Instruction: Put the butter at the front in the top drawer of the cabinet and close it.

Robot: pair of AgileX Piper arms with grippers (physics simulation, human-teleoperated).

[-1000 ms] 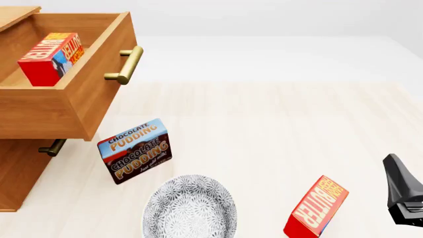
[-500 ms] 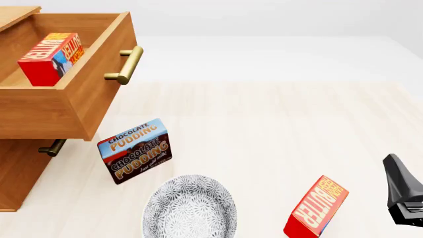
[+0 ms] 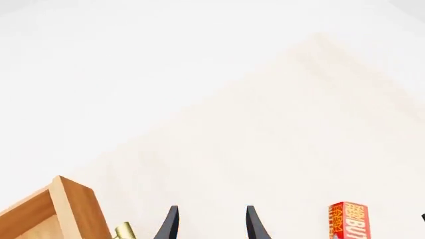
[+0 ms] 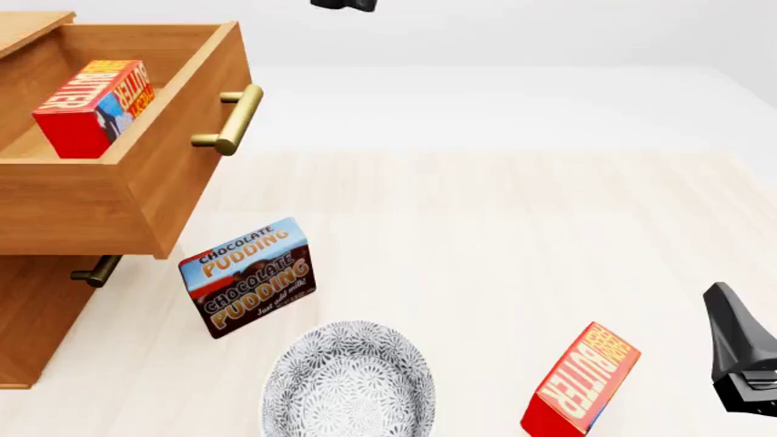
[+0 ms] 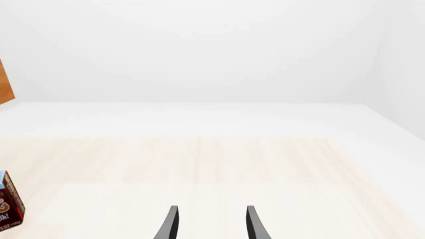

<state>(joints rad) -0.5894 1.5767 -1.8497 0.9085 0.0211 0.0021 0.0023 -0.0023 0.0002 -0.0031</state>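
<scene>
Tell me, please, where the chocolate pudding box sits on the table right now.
In the front view the chocolate pudding box stands left of centre, just below the open top drawer, with the patterned plate nearest on its near side.

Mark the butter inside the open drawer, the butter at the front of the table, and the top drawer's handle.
butter in the drawer (image 4: 91, 107): front view, red side face.
butter at the front (image 4: 583, 382): front view, lettered face.
top drawer handle (image 4: 233, 119): front view, middle of brass bar.

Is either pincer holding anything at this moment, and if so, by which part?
Nothing is held. The left pincer and the right pincer each show open fingers with only bare table between them.
</scene>
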